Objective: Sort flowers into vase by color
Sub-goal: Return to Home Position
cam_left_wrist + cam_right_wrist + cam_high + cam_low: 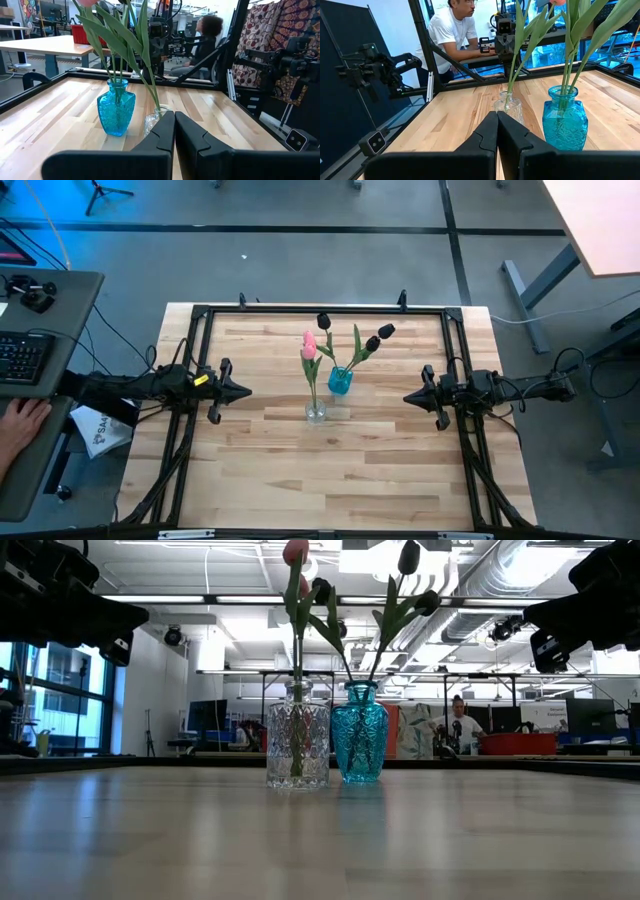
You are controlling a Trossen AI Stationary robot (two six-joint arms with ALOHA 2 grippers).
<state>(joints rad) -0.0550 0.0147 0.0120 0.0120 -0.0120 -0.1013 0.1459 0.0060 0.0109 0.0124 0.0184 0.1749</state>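
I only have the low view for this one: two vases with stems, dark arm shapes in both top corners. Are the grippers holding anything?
Observer: No. In its wrist view the left gripper is shut on nothing, and the right gripper likewise in its own.
Reviewer: Some heads run off my top edge. Which colour went where?
Observer: From above, the pink tulips are in the clear vase, the dark tulips in the blue vase.
Reviewer: Where do the arms sit?
Observer: At opposite sides of the table, tips pointing inward, both well apart from the two vases.
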